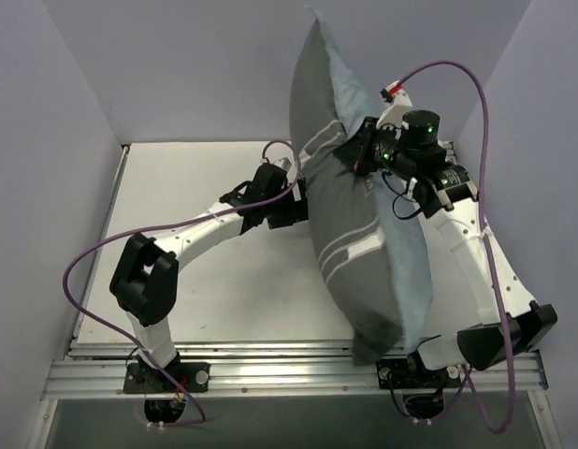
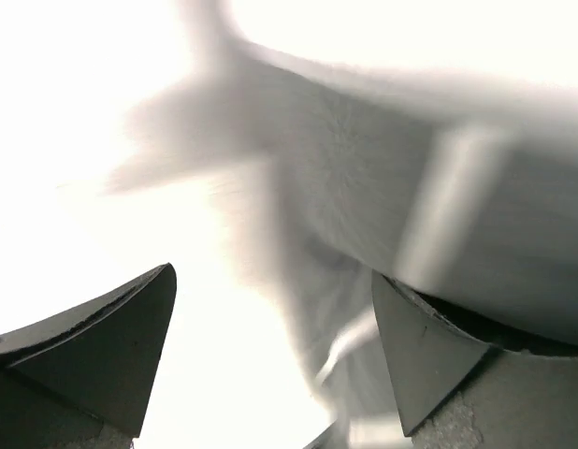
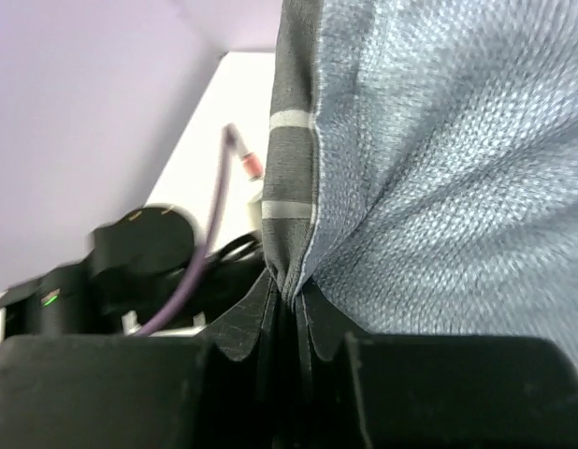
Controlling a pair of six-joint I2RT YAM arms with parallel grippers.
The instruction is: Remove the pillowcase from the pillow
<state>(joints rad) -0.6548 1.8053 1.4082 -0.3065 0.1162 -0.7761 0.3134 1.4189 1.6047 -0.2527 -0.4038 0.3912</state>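
Note:
The pillowcase (image 1: 350, 238) hangs upright and plump over the right half of the table, its dark striped face towards the left and its plain blue-grey face towards the right. The pillow is hidden inside it. My right gripper (image 1: 353, 155) is shut on a pinched fold at the seam high on the case (image 3: 439, 168); the fingers (image 3: 291, 292) clamp both faces. My left gripper (image 1: 302, 200) is open, right against the striped face. In the left wrist view its jaws (image 2: 270, 273) stand wide apart with blurred striped fabric (image 2: 364, 187) just ahead of them.
The white table top (image 1: 205, 178) lies under and left of the case. Lavender walls (image 1: 46, 140) close in on both sides and the back. An aluminium rail (image 1: 270, 374) runs along the near edge. Purple cables (image 1: 93, 253) loop from both arms.

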